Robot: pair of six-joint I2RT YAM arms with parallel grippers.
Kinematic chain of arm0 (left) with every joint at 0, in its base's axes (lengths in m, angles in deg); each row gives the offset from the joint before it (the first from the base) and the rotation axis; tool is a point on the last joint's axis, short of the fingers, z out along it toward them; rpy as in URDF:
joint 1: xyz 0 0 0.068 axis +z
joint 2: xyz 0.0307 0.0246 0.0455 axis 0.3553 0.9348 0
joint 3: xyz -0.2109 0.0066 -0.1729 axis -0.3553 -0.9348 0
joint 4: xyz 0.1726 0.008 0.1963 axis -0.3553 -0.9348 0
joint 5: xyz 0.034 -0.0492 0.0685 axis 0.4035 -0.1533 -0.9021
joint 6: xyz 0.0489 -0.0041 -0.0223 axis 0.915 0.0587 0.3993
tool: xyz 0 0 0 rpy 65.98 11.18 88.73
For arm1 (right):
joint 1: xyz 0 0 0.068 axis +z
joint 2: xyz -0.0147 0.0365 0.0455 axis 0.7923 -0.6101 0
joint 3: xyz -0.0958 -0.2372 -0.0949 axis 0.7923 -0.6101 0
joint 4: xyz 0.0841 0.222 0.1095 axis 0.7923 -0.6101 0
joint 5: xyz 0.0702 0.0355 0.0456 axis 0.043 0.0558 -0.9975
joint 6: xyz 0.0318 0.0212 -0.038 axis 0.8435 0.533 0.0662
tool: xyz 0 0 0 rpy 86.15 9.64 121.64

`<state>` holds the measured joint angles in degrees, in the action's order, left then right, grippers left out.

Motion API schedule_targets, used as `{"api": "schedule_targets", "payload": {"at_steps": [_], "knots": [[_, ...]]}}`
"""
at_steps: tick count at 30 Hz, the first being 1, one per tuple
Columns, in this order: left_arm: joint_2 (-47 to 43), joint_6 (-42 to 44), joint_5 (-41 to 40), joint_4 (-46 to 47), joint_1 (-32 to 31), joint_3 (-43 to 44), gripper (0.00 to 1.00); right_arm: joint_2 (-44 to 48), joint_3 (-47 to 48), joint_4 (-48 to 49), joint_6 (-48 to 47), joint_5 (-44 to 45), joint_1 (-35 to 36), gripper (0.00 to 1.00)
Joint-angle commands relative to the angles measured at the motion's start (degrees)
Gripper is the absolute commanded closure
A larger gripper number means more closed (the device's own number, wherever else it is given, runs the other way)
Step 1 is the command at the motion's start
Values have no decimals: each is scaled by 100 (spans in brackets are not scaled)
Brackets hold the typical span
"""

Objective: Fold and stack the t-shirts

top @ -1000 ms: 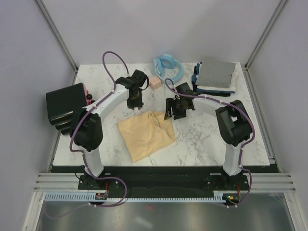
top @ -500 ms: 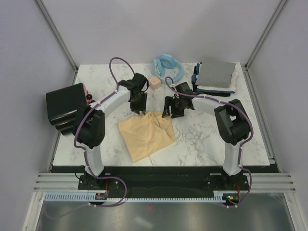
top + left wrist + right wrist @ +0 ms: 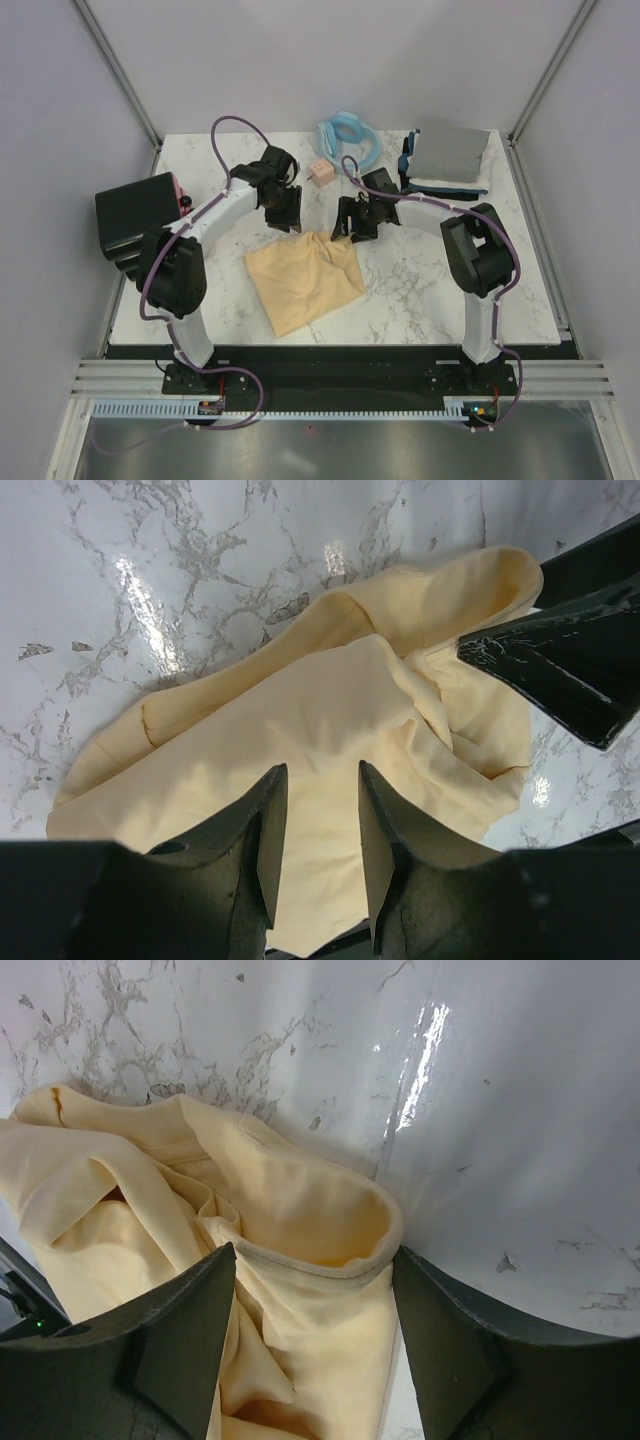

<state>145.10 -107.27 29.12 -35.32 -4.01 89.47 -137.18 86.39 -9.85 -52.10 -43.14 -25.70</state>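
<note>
A pale yellow-cream t-shirt lies roughly folded on the marble table, rumpled at its far edge. My left gripper hovers over the middle of its far edge; in the left wrist view the left gripper is open, with the t-shirt below it. My right gripper is at the far right corner. In the right wrist view the right gripper is open wide, its fingers on either side of a looped hem of the t-shirt. Folded t-shirts, grey over white and dark navy, are stacked at the back right.
A light blue ring-shaped thing and a small pink cube sit at the back of the table. A black box with a pink-red side stands at the left edge. My right gripper's finger shows in the left wrist view.
The right gripper has slid a little left onto the shirt's far right corner. The left gripper shifted slightly near the middle of the far edge and its jaws opened a bit. The shirt barely changed.
</note>
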Motion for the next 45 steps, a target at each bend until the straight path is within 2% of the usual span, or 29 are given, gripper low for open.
{"api": "schedule_targets", "payload": {"at_steps": [1, 34, 35, 38, 39, 40, 43, 45], "knots": [[-126, 274, 420, 181, 38, 27, 58, -385, -83, -208, -75, 206, 2, 28], [708, 336, 886, 304, 30, 88, 59, -500, -22, -331, -101, 75, -42, 28], [726, 336, 877, 312, 30, 106, 60, -509, -22, -323, -92, 66, -24, 28], [832, 336, 851, 312, 30, 158, 74, -526, -22, -323, -84, 57, -33, 30], [875, 336, 851, 330, 30, 159, 84, -526, -22, -331, -84, 57, -33, 30], [885, 327, 851, 330, 30, 167, 90, -535, -13, -323, -75, 57, -42, 32], [850, 310, 807, 347, 30, 141, 97, -570, 13, -331, -84, 57, -33, 34], [788, 310, 772, 356, 30, 132, 98, -596, 31, -323, -66, 48, -33, 36]]}}
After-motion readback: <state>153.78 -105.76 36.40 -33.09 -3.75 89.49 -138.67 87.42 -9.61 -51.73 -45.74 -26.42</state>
